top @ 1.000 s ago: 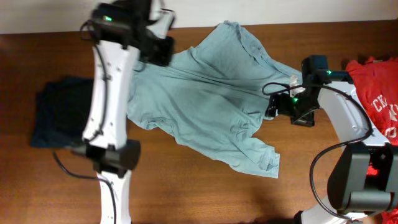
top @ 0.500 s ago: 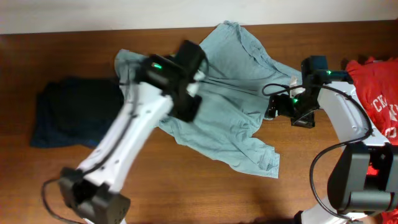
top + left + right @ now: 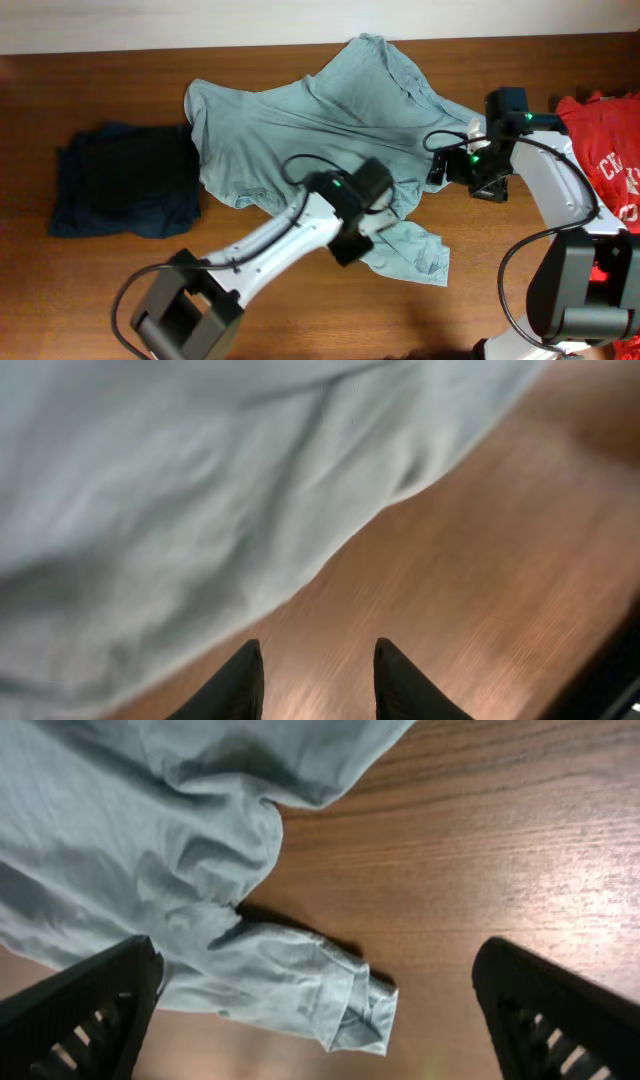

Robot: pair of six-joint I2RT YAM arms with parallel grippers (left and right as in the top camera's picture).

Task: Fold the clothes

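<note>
Subject of inspection: the pale grey-blue T-shirt (image 3: pixel 300 130). It lies unfolded and creased across the middle of the wooden table (image 3: pixel 80 300), one end reaching the far edge and a sleeve trailing toward the near right. Its left edge meets the dark navy garment (image 3: pixel 120 180), a flat heap on the left of the table; from overhead it cannot be told whether the two overlap or only touch. A red shirt with white lettering (image 3: pixel 605 150) lies at the right edge, apart from the grey-blue one.

Left gripper (image 3: pixel 317 645): the arm reaches in from the near left, and its head is over the near part of the grey-blue shirt. The wrist view shows both dark fingers (image 3: pixel 247 680) moderately apart, with bare wood in the gap and the shirt's hem just beyond the tips. Nothing is between them. That view is blurred, so contact with the cloth cannot be confirmed.

Right gripper (image 3: pixel 318 950): it is positioned at the right side of the grey-blue shirt, near the sleeve. Its fingers (image 3: pixel 80 1010) stand spread wide, one at each side of the wrist view. The rumpled sleeve end lies on the table below the gap, touched by neither finger. Nothing is held.
</note>
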